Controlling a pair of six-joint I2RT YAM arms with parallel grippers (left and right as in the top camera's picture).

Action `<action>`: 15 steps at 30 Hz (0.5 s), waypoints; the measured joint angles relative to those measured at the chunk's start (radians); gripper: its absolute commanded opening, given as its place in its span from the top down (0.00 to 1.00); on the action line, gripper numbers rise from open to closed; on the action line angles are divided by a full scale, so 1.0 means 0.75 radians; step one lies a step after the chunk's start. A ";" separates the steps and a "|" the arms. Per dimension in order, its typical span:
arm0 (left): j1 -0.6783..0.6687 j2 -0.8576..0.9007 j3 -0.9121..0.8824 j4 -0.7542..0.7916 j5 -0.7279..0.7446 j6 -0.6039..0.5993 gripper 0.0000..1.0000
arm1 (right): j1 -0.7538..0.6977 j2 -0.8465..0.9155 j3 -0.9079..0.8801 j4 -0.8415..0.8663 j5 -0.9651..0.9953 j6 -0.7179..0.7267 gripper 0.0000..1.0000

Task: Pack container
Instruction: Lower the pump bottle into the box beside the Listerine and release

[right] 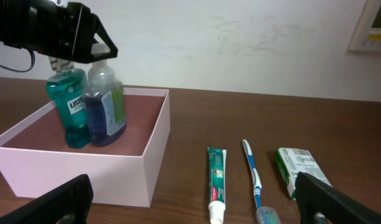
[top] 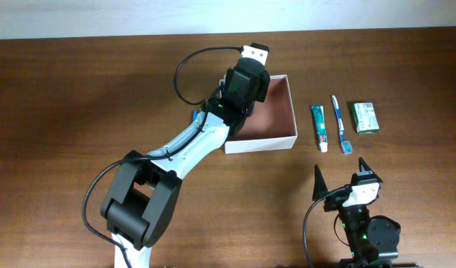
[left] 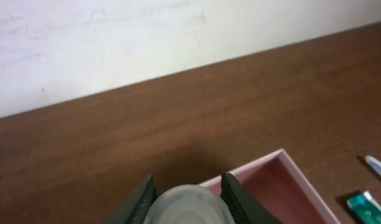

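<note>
Right jaws wide apart, empty; left jaws astride blue bottle [right: 107,106] in container [right: 84,177] (grip unclear).

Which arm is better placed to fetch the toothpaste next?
Right, probably. The right fingers stand open and empty close to the toothpaste; the left fingers flank a bottle cap inside the container.

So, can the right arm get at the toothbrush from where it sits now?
Probably yes: the toothbrush lies bare on the table just ahead of the right arm, whose jaws stand wide open, with nothing between.
</note>
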 measured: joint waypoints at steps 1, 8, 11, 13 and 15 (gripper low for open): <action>0.000 0.000 0.000 0.015 0.000 0.000 0.63 | 0.000 0.000 0.000 0.000 0.000 0.001 0.01; 0.000 0.000 0.000 0.040 0.000 0.000 0.61 | 0.000 0.000 0.000 0.000 -0.001 0.000 0.01; 0.000 0.000 0.000 0.018 -0.001 0.001 0.56 | 0.000 0.000 0.000 0.000 0.000 0.001 0.02; 0.000 0.000 0.003 0.008 0.004 0.000 0.56 | 0.000 0.000 0.000 0.000 0.000 0.001 0.01; 0.000 0.000 0.006 -0.007 0.005 0.000 0.56 | 0.000 0.000 0.000 0.000 0.000 0.000 0.01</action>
